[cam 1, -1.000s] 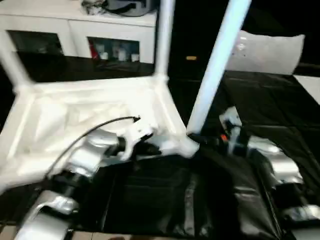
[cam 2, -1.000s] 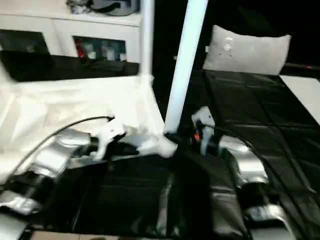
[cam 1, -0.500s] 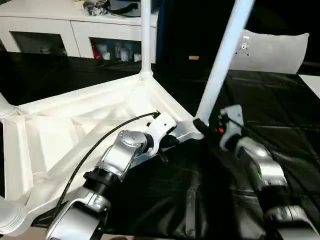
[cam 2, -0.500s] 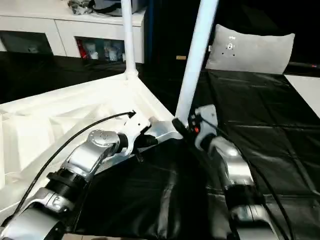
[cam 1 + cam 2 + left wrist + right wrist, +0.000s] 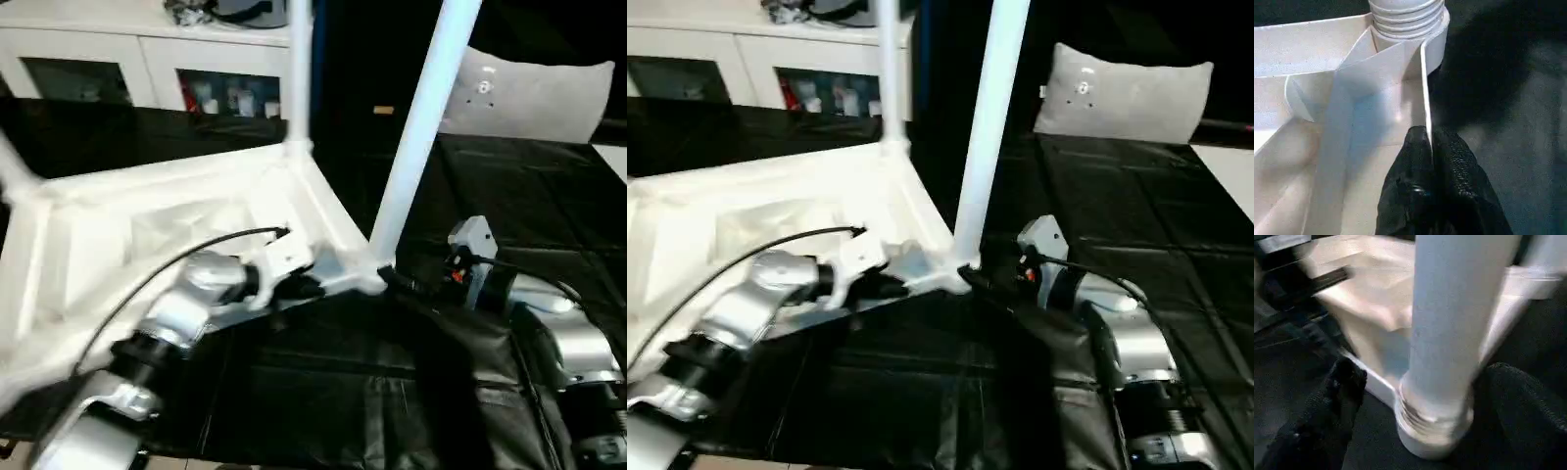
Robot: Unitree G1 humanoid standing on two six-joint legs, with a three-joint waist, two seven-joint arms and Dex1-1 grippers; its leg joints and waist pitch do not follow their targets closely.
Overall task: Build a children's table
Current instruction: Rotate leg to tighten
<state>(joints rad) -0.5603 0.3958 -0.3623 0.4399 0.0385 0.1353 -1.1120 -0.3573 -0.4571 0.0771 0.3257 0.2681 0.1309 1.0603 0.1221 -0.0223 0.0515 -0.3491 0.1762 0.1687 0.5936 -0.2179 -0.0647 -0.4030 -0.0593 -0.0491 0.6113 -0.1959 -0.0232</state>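
Observation:
The children's table lies upside down: its white ribbed tabletop (image 5: 147, 235) rests on black sheeting with white legs standing up from the corner sockets. One leg (image 5: 421, 127) rises from the near right corner, another (image 5: 299, 69) from the far corner. My left gripper (image 5: 313, 286) is shut on the tabletop's thin rim (image 5: 1425, 88), just short of the near right corner socket (image 5: 1405, 19). My right gripper (image 5: 392, 279) is open around the base of the near right leg (image 5: 1454, 308). Its fingers (image 5: 1342, 387) stand on either side of the leg, apart from it.
A white cabinet with glass doors (image 5: 147, 59) runs along the back left. A grey pillow (image 5: 534, 93) lies at the back right. Black sheeting (image 5: 323, 392) covers the surface under and in front of the tabletop, bunched up near my right forearm.
My right gripper's fingers have spread wider around the leg's base. The left gripper has kept its hold on the rim. The head camera has stayed nearly still, but the table and my arms moved.

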